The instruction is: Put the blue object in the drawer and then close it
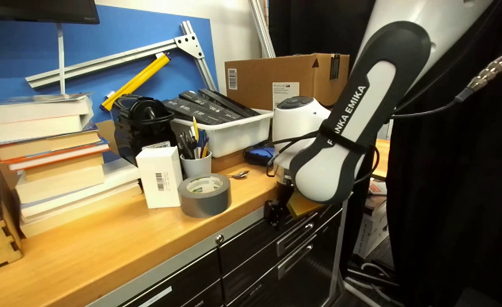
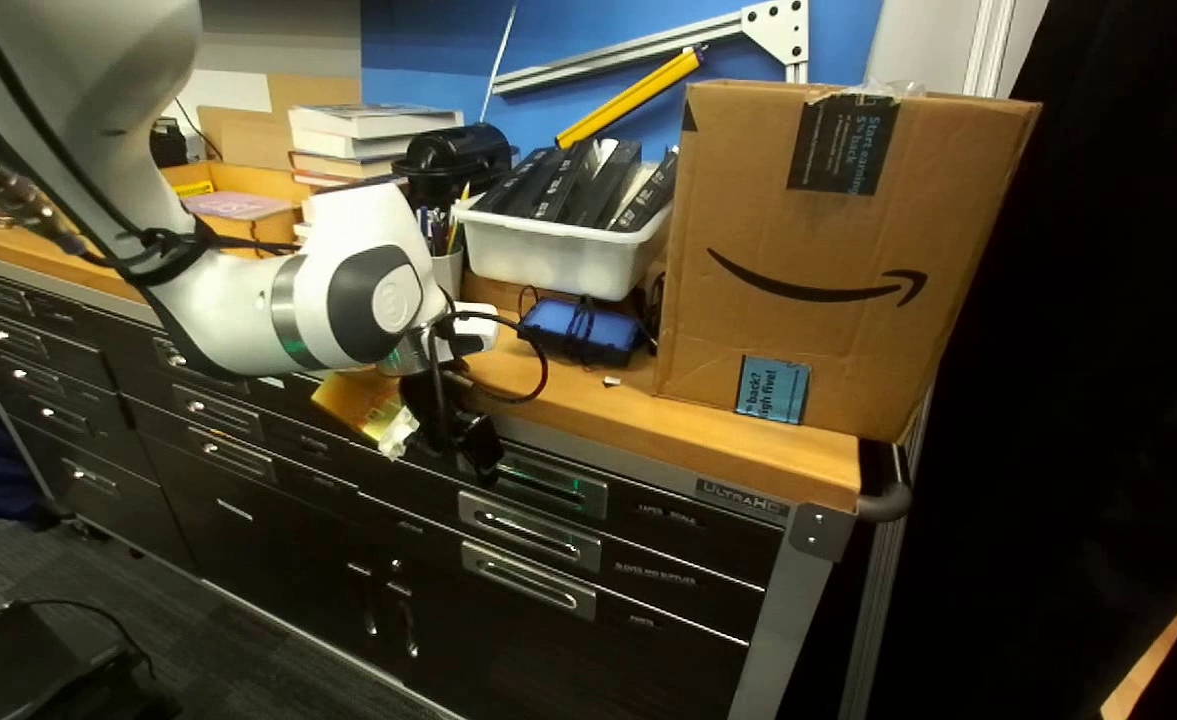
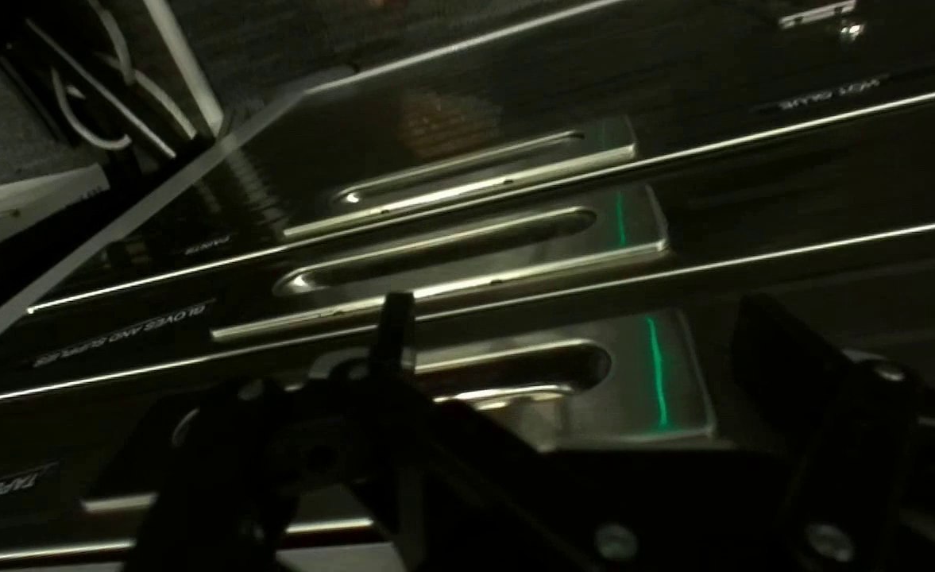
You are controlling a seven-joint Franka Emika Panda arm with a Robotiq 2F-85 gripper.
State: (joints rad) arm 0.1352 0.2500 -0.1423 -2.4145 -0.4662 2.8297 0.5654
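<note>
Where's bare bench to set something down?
Front strip of the bench, before the books and white box, up to the tape roll. Crowded behind: pen cup, bin. Another: before blue case, beside cardboard box, around a scrap.

Wooden benchtop bears tape roll; white box; spoon

In both exterior views the white arm is cut off at the top. In an exterior view it hides part of the cardboard box, and over on the left a black screen is cropped. The tape roll blocks one end of the spoon from me. In the wrist view, the dark tool is cut by the bottom edge and hides part of the top drawer.
</note>
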